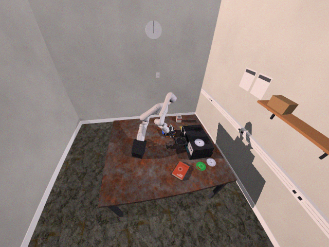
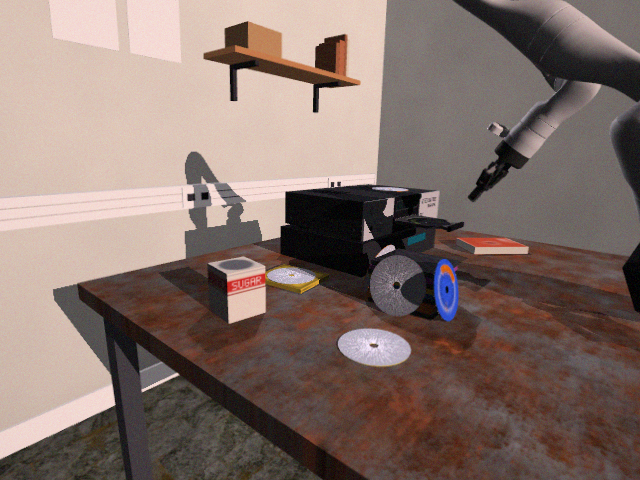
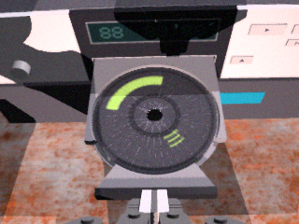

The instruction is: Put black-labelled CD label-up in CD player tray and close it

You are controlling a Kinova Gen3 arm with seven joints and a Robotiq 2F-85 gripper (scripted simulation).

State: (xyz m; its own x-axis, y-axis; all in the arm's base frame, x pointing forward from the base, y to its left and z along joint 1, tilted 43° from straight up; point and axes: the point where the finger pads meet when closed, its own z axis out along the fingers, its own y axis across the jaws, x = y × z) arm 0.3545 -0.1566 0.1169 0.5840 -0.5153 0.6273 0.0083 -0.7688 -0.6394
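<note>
The black-labelled CD (image 3: 192,105) with lime-green marks lies label-up in the round recess of the player's tray (image 3: 157,188) (image 2: 454,226) and looks flat. The tray is out, sticking forward from the CD player (image 3: 259,61) (image 2: 325,206) (image 1: 189,148), which stands upright on another dark unit. My gripper (image 3: 154,206) (image 2: 473,197) is shut and empty. In the wrist view its tips show just in front of the tray's front edge; in the exterior view they are above and forward of the tray, not touching it.
A silver disc (image 1: 199,141) (image 2: 390,189) lies on the player. Upright discs, including a blue one (image 2: 445,289), stand near its front. A red book (image 1: 181,170) (image 2: 491,244), green disc (image 1: 201,165), sugar box (image 2: 245,294) and yellow case (image 2: 309,285) are on the table.
</note>
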